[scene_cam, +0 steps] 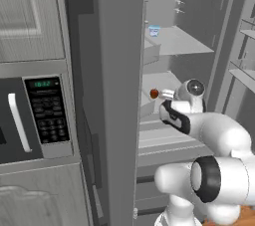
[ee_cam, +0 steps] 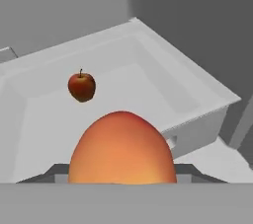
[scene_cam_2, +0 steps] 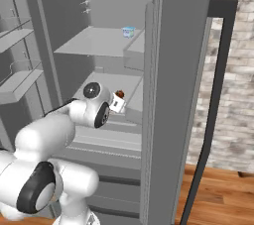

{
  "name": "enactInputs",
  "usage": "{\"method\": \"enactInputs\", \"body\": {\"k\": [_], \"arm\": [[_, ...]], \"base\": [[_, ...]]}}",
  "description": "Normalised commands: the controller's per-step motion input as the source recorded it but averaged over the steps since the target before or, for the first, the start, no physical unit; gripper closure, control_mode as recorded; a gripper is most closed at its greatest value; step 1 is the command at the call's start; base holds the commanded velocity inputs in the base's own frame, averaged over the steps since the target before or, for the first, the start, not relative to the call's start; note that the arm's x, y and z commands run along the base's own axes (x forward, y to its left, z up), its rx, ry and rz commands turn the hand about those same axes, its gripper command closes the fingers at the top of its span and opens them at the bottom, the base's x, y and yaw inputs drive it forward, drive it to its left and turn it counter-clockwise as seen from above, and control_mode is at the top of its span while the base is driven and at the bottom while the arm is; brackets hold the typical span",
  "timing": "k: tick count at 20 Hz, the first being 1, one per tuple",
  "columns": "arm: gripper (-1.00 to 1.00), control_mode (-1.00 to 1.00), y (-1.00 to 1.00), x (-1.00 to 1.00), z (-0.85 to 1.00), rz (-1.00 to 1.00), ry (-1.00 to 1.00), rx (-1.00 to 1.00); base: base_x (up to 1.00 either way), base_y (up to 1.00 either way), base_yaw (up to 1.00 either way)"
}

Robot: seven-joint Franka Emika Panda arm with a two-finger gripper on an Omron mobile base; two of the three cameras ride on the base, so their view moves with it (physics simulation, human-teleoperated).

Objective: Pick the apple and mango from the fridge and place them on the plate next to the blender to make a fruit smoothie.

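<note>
My gripper (scene_cam_2: 118, 103) is inside the open fridge (scene_cam: 119, 70), reaching over the middle white shelf, and in the hand view the mango (ee_cam: 122, 149) bulks large at the very bottom, right at my fingertips. I judge that I am clenched on it: it sits centred where my fingers meet and hides both tips, though the contact itself I cannot see. So the step in hand is the first pick, the mango, with the apple left for later.

The apple (ee_cam: 81, 86) lies farther in on the same shelf, to the left of the mango in my hand's view and well apart from it. In the base views a small dark red fruit (scene_cam: 154, 93) sits just beside my hand; I take it for the apple.

The next move, as I judge it, calls for drawing straight back out of the fridge with the mango held firm, then carrying it to the plate by the blender.

The shelf has a raised white lip (ee_cam: 197, 124) at its near right corner, which the mango must clear. The fridge door (scene_cam_2: 173, 95) stands close on the right and my own elbow is folded tight in the opening. A small blue-white cup (scene_cam_2: 128, 31) stands on the upper shelf, clear of my path. A microwave (scene_cam: 35, 120) sits left of the fridge.
</note>
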Motion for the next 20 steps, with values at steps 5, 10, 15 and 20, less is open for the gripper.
{"method": "enactInputs", "body": {"k": [5,10,15,20], "arm": [[1.00,-1.00,0.34,-1.00,1.00,0.05,-0.08,0.00],[1.00,-1.00,0.23,-1.00,1.00,0.06,0.05,0.09],[1.00,-1.00,0.14,-1.00,0.98,0.09,0.20,0.12],[1.00,-1.00,0.02,-1.00,0.79,0.02,0.41,0.01]], "base": [[0.00,0.00,0.00],[0.00,0.00,0.00],[0.00,0.00,0.00],[0.00,0.00,0.00]]}}
